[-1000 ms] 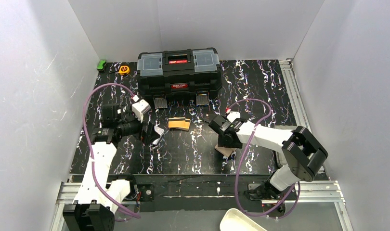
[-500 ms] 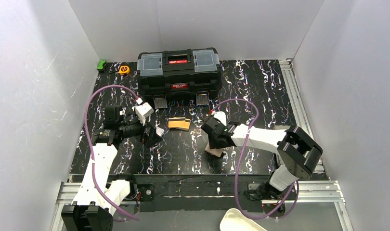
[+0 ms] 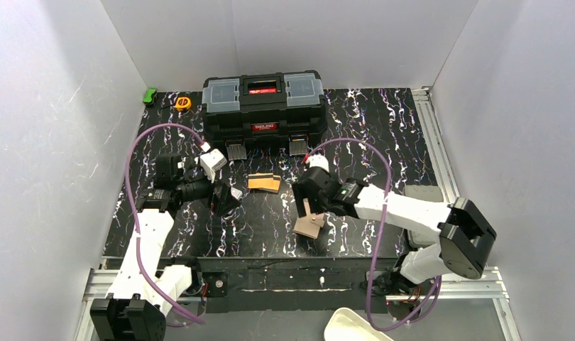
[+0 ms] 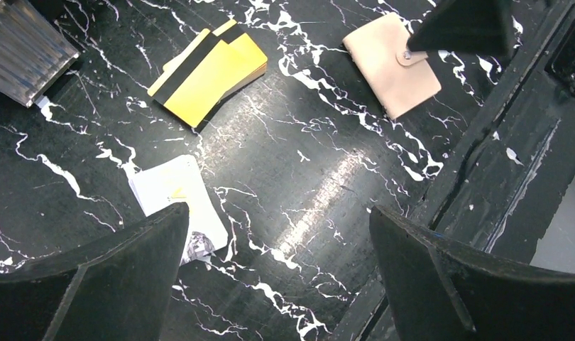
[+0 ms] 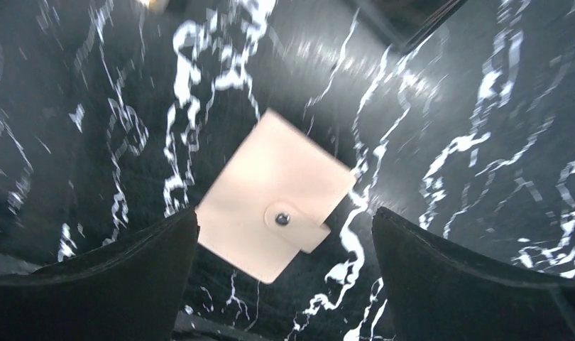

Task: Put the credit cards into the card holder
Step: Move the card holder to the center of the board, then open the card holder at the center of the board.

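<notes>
Two right fingers [image 5: 93, 284] wide apart; closed card holder [image 5: 274, 213] below, between them.

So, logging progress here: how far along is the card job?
Nothing looks done: the yellow-orange, dark-striped plastic cards lie stacked outside the small beige folding card holder, which is snapped shut. In hand: nothing; the right gripper hangs open over the holder. Remaining: open it, load cards.

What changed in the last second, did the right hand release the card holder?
The right hand swung left, carrying the card holder along the table's near side, then opened; the holder lies snapped shut, free beneath it. The left hand shifted slightly and stays open. The credit cards and black toolbox did not move.
</notes>
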You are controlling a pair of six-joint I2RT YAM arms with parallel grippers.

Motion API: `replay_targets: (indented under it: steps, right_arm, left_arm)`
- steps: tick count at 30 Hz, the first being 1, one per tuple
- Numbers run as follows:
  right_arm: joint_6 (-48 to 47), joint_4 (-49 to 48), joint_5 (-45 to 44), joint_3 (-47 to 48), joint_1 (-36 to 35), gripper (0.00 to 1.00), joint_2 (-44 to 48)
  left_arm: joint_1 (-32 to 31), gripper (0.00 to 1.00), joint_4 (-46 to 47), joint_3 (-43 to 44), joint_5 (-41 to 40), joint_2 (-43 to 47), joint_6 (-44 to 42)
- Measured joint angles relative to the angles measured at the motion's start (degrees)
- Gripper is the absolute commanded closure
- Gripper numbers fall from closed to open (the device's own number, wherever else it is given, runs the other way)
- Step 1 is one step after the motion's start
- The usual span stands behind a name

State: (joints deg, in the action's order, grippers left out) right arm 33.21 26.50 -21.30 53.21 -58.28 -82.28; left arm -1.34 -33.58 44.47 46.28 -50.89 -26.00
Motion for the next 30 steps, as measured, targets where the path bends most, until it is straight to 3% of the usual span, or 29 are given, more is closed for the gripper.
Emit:
replay_targets:
  steps: [6, 17, 30]
  right_arm:
    - [-0.2, 0.46, -4.37, 3.21, 3.93, 0.02, 3.54]
    - [4.11, 3.02, -4.02, -5.42, 9.29, 0.02, 11.06]
    - [5.86, 3.61, -3.8, -6.93, 9.29, 0.02, 12.92]
  left_arm:
    - [-0.76, 0.01, 7.37, -1.27, -6.78, -1.22, 6.73]
    - [-0.33, 0.01, 33.11, -18.58, -24.55, 1.53, 20.87]
    - [2.23, 0.01, 65.48, -30.49, -33.03, -7.69, 23.5]
